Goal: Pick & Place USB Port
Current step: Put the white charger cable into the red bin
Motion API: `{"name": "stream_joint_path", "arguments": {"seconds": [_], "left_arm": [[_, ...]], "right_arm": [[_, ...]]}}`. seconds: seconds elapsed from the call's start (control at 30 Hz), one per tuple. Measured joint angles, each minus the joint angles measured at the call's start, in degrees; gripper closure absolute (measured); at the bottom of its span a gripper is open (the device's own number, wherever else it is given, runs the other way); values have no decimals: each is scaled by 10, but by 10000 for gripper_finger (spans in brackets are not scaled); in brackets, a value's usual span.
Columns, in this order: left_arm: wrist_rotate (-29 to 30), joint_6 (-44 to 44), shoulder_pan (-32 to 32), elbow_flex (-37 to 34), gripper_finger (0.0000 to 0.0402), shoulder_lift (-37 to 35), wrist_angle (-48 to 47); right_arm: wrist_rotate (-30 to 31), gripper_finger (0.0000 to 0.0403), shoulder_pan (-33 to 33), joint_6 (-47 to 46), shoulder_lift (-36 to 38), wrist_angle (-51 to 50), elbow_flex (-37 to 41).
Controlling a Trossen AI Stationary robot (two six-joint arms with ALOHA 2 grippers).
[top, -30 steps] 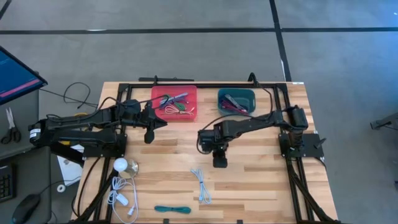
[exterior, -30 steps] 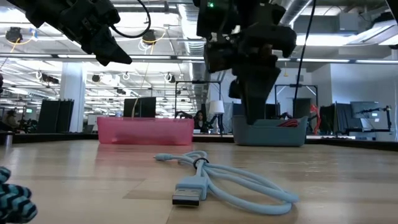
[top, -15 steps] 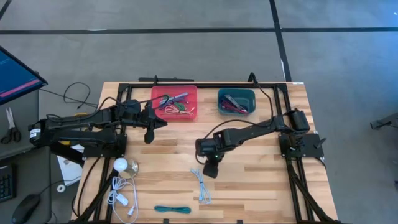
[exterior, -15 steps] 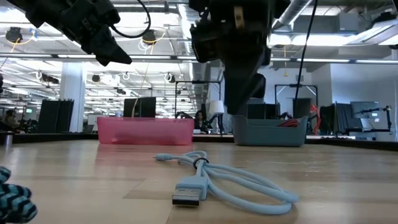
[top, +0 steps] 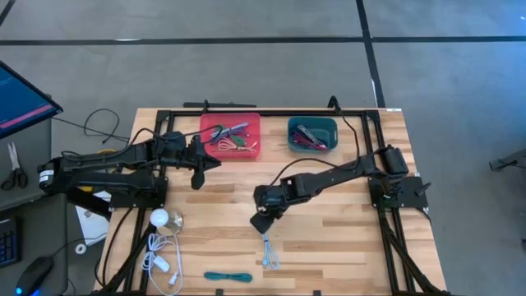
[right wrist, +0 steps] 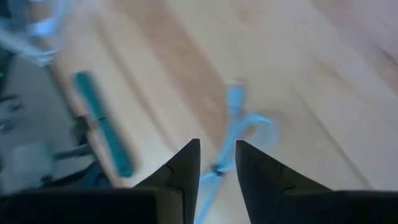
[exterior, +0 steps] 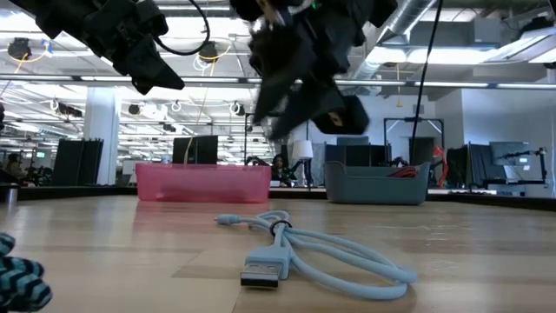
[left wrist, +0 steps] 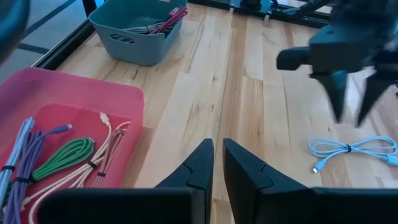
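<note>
The light blue USB cable [top: 268, 251] lies coiled on the wood table near its front edge, its flat plug [exterior: 262, 270] toward the low camera. My right gripper [top: 260, 222] hangs open above the cable's far end, tilted down and touching nothing. In its wrist view, the cable [right wrist: 239, 124] shows beyond the parted fingers. My left gripper [top: 196, 181] is shut and hovers in the air beside the red bin [top: 230, 137], holding nothing.
A teal bin [top: 312, 134] with cables stands at the far edge, right of the red bin. A teal braided cable [top: 228, 277] lies at the front edge, and a white charger with its cord [top: 160, 247] at the front left. Bare wood lies between the bins and the blue cable.
My right gripper has moved toward the table's near-left, from the middle of the table to above the blue cable's far end. It has rolled about its own line and tilted away from straight down. The cable has stayed where it was.
</note>
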State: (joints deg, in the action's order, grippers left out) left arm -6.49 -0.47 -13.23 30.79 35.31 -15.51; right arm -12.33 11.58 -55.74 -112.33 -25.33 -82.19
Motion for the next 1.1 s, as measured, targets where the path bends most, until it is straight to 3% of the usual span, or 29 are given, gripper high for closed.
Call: {"name": "stream_joint_path", "arguments": {"seconds": [0.13,0.6,0.87,1.1], "left_arm": [[0,0,0,0,367,0,0],[0,0,0,0,367,0,0],[0,0,0,0,367,1,1],[0,1,0,0,367,6,2]], "right_arm": [[19,291,5,-42,-4,-43,1],[-12,225,43,-88,-53,-43,0],[-35,245,48,-70,-103,19,-4],[-39,291,44,-58,-103,22,-2]]}}
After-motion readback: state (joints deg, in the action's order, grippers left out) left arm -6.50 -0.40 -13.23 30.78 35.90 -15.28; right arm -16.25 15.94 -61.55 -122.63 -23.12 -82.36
